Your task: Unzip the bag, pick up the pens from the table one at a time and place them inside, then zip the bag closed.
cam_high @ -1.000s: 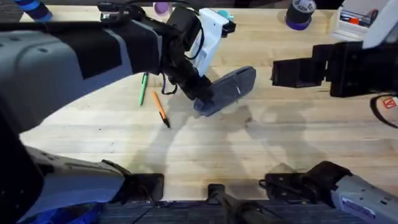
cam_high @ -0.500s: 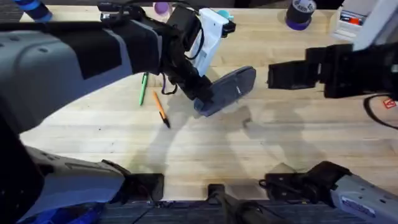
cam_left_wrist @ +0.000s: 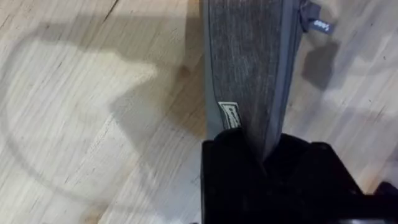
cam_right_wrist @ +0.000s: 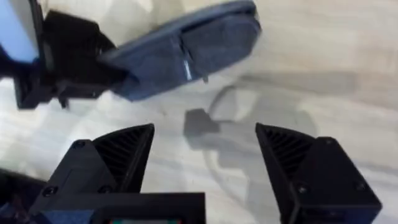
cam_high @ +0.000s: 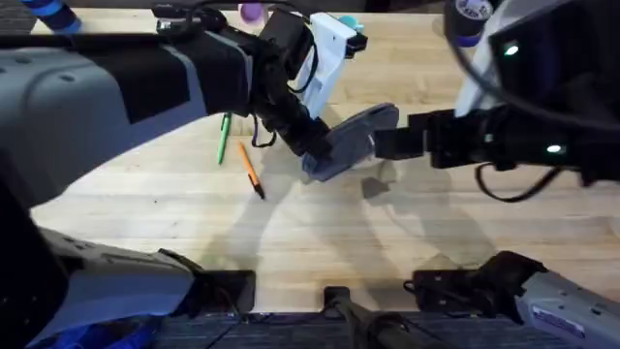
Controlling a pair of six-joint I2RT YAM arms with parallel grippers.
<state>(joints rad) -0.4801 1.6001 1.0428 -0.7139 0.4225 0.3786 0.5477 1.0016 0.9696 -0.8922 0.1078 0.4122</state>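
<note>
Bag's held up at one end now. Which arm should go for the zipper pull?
Right, probably. The left gripper is shut on the bag, holding one end. The right gripper is open, empty and facing the bag's free end, where the pull tab shows.

Pale butcher-block wooden tabletop point(cam_high: 320, 242) filled scene; soft shadows lay across planks; clutter lined far edge.
</note>
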